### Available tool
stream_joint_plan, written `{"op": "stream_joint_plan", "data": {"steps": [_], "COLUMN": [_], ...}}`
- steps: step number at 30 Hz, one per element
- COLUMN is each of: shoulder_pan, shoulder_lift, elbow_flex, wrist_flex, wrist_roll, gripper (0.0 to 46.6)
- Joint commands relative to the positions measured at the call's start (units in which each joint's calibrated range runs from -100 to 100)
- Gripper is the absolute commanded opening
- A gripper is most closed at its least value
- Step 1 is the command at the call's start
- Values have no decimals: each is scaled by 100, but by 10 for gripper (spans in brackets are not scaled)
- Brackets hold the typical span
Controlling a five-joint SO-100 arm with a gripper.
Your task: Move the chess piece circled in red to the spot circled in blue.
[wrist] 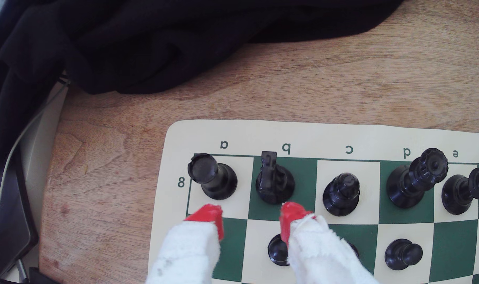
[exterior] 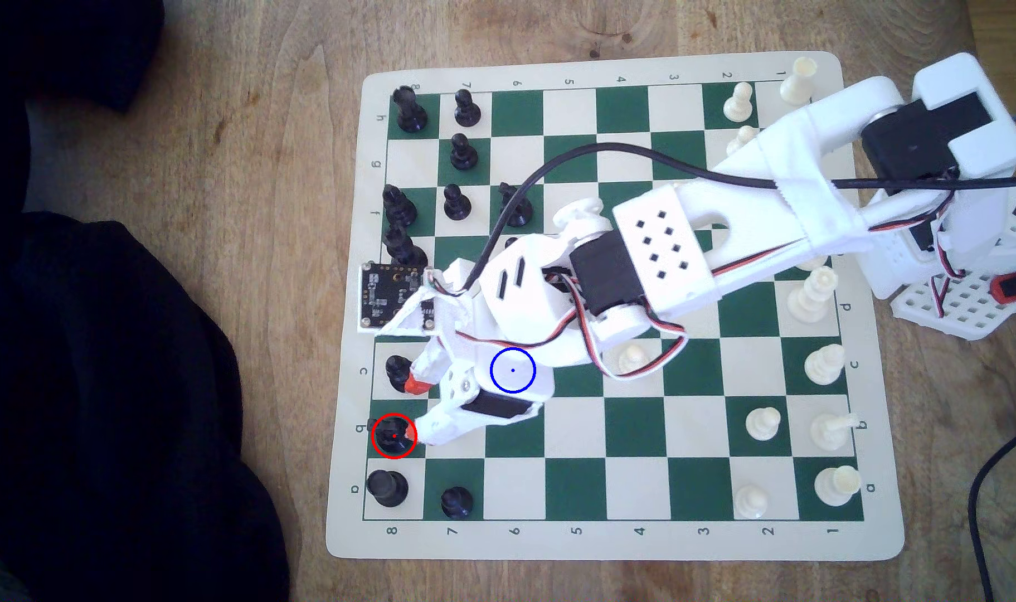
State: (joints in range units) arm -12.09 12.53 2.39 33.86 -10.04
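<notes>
The black knight (exterior: 394, 435) ringed in red stands upright on a green square in the row marked b at the board's edge, on the exterior view's left. In the wrist view the knight (wrist: 273, 180) sits just beyond my red-tipped fingers (wrist: 290, 215). My gripper (exterior: 421, 411) (wrist: 250, 218) is open and holds nothing; one tip is close to the knight's base, and I cannot tell if it touches. The blue ring (exterior: 513, 370) falls over my gripper's white body, which hides the square beneath it.
A black rook (wrist: 211, 177) and a black bishop (wrist: 341, 194) flank the knight on neighbouring squares. A black pawn (wrist: 277, 250) stands below my fingers. More black pieces line the same edge. White pieces (exterior: 824, 364) stand on the exterior view's right. Dark cloth (exterior: 117, 376) lies off the board.
</notes>
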Motion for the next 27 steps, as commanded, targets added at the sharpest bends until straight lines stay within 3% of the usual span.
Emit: {"op": "stream_joint_plan", "data": {"steps": [1, 6, 27], "shoulder_pan": [-22, 48, 118], "shoulder_lift": [-5, 292, 1277], "elbow_flex": [-720, -856, -1944], "wrist_flex": [37, 45, 70], "wrist_roll": [-15, -15, 0], "gripper": [80, 110, 99]}}
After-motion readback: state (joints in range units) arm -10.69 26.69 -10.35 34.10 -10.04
